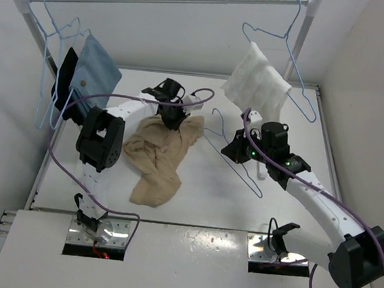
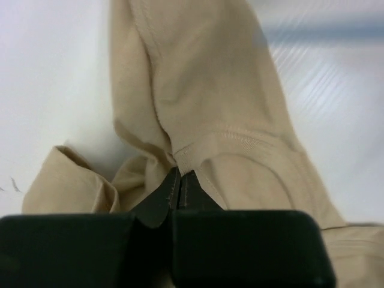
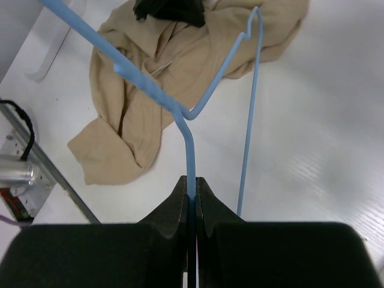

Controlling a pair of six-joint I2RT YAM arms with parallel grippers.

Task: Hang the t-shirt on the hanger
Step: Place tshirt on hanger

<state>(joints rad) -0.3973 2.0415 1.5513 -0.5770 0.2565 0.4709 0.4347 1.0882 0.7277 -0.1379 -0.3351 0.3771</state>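
Your left gripper (image 2: 180, 183) pinches a fold of the soft tan fabric t-shirt (image 2: 204, 78); your right gripper (image 3: 192, 193) clamps the thin pale-blue wire hanger (image 3: 159, 95).

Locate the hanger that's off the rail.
Top view: the hanger is right of table centre, clamped in the right gripper, its far end just right of the t-shirt.

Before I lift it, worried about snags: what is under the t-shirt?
Only the white table shows around the t-shirt, and nothing pokes out from beneath. The left gripper is shut on its far edge. Whatever its folds cover cannot be seen.
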